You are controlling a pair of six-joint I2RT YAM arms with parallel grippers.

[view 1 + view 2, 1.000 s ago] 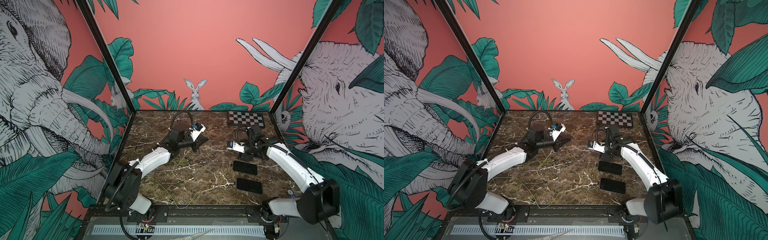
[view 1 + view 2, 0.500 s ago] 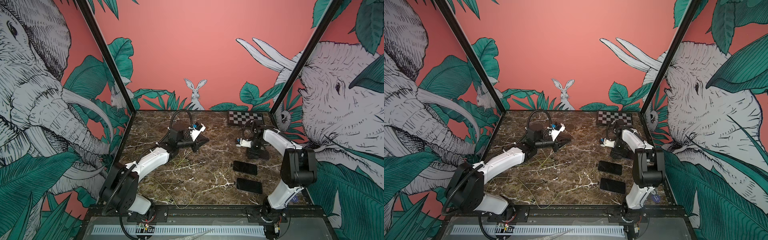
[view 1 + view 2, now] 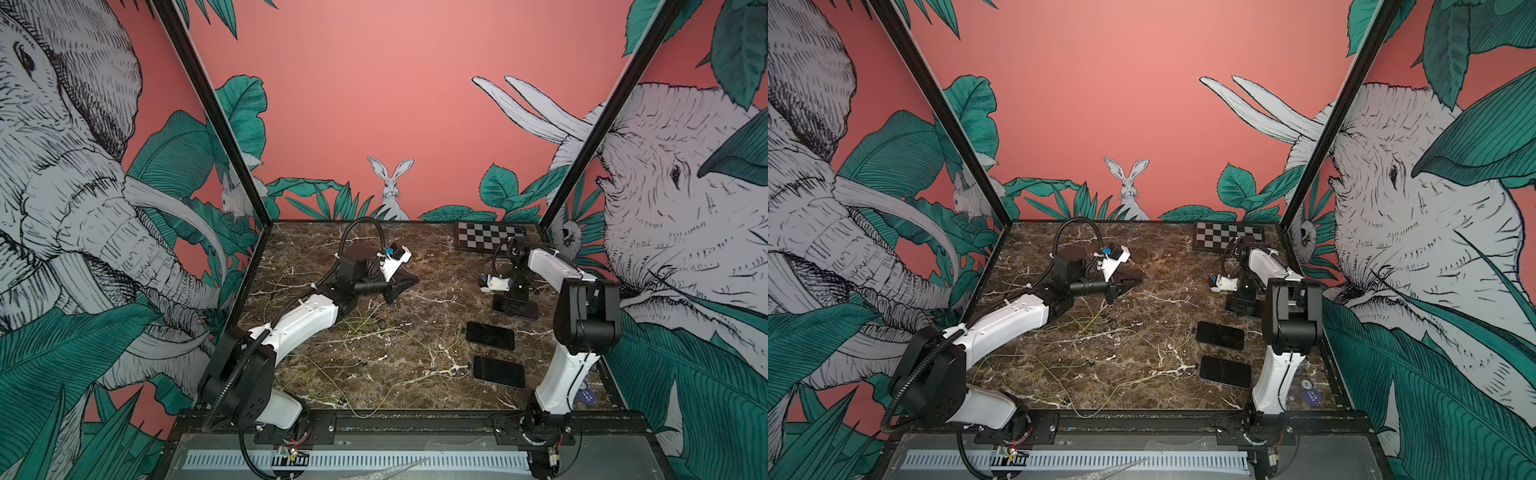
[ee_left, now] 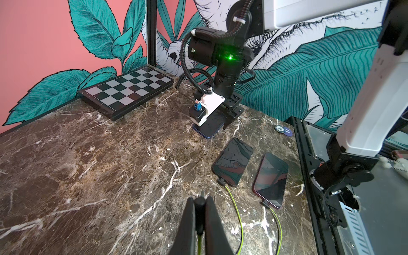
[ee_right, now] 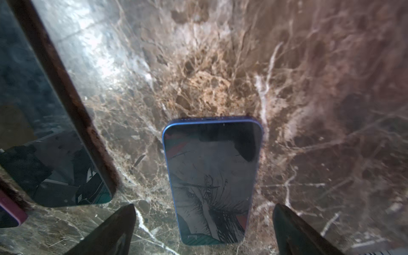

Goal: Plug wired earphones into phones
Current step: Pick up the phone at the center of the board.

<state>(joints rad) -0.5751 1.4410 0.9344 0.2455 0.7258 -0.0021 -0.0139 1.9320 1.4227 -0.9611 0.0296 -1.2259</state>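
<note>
Three phones lie in a row at the right of the marble table: the far blue-edged phone [image 3: 527, 312] [image 5: 212, 176], the middle phone [image 3: 490, 336] [image 4: 233, 162] and the near phone [image 3: 498, 371] [image 4: 271, 178]. A yellow-green earphone cord [image 4: 236, 205] is plugged into the middle phone and another cord [image 4: 277, 220] into the near one. My right gripper [image 5: 204, 206] [image 3: 515, 305] points down, open wide, straddling the far phone without touching it. My left gripper [image 4: 201, 198] [image 3: 409, 284], mid-table, is shut on a dark earphone plug with its cord trailing back. Loose cords [image 3: 361, 324] lie below the left arm.
A black-and-white checkerboard plate [image 3: 490, 237] [image 4: 125, 90] lies at the back right corner, just behind the right wrist. The right arm's upright link [image 3: 586, 324] stands beside the phones. A round blue sticker [image 3: 586, 395] sits near the right base. Painted walls close three sides.
The right arm has shifted a little to the right, now standing over the far phone, and its jaws have opened wide. The left gripper stays shut on the plug, barely moved.
</note>
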